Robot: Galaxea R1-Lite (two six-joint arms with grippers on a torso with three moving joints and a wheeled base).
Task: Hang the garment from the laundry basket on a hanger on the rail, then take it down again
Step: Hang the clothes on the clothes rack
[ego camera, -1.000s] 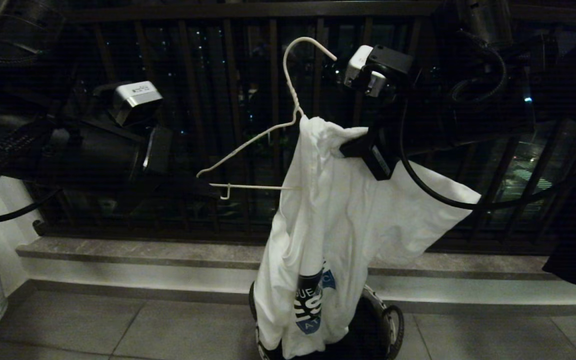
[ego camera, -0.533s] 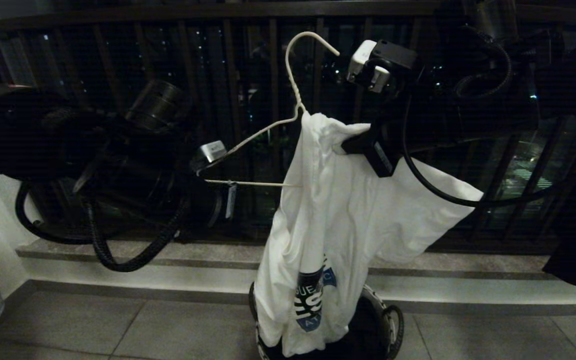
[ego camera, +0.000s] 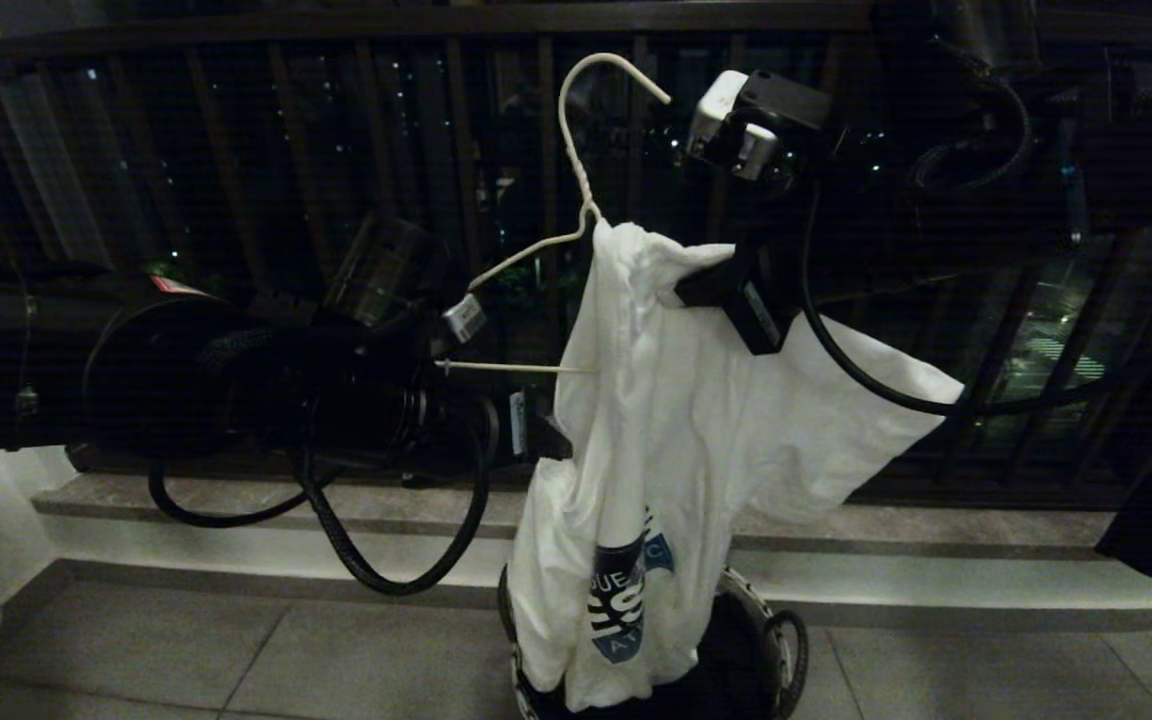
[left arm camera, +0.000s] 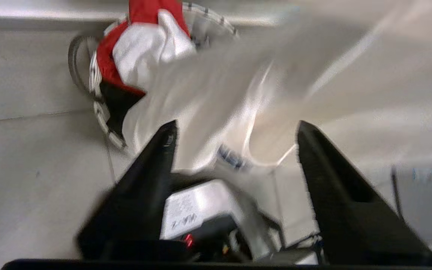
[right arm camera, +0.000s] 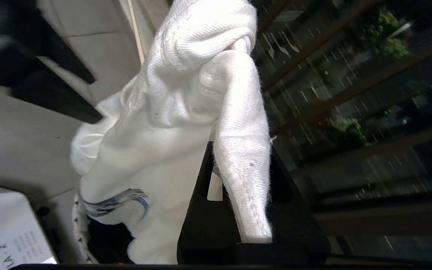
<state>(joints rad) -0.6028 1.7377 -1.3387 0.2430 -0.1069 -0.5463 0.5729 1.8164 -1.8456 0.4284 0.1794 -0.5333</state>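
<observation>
Above the laundry basket (ego camera: pixel 781 640) I have the garment (ego camera: pixel 676 440) bunched over one shoulder of the hanger (ego camera: pixel 576 150), the right gripper (ego camera: pixel 726 295) with its jaws clamped on the collar fabric there. My left gripper (left arm camera: pixel 234 131), beside the shirt's near edge, has its jaws spread wide with nothing between them. To do this step well I judge it should pinch the loose collar and draw it along the bare wire arm while the right holds steady. I cannot make out the rail, and the left wrist view is smeared; whether the right jaws also pinch wire is hidden by cloth.
</observation>
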